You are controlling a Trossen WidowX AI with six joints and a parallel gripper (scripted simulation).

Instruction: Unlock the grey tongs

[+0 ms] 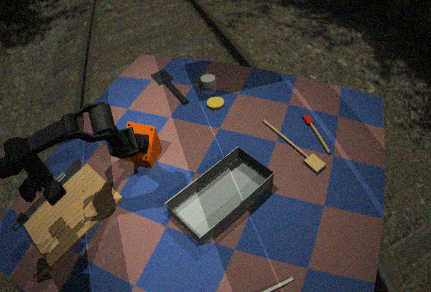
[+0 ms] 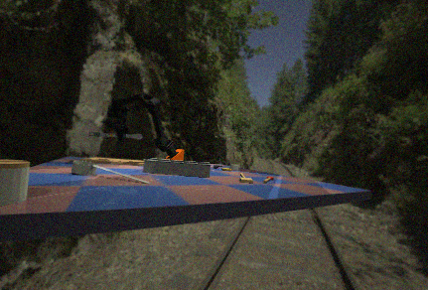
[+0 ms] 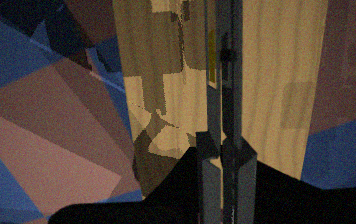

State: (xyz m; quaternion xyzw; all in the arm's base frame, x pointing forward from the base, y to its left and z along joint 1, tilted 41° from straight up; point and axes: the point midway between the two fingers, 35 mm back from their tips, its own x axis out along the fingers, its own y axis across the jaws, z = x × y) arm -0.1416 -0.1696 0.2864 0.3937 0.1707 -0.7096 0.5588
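Note:
The grey tongs (image 1: pixel 73 171) (image 2: pixel 133 136) (image 3: pixel 238 75) are held in my gripper (image 1: pixel 43 192) (image 2: pixel 121 134) (image 3: pixel 207 152), which is shut on them. They hang in the air near the wooden board (image 1: pixel 93 177) (image 3: pixel 280 50), roughly level in the exterior view. In the wrist view their two arms run side by side with a narrow gap, and the board shows beneath them. A small yellow part (image 3: pixel 212 55) shows beside one arm. The lock state cannot be told. The roasting tin (image 1: pixel 202 239) (image 2: pixel 176 169) stands apart from them and is empty.
An orange block (image 1: pixel 154 145) (image 2: pixel 180 154) stands at the arm's base. A dark spatula (image 1: pixel 174 91), a pale cylinder (image 1: pixel 208 81), a yellow disc (image 1: pixel 215 103), a wooden tool (image 1: pixel 315 163) and a red-tipped tool (image 1: pixel 308 120) lie beyond the tin. A round pot (image 2: pixel 4 185) shows in the exterior view.

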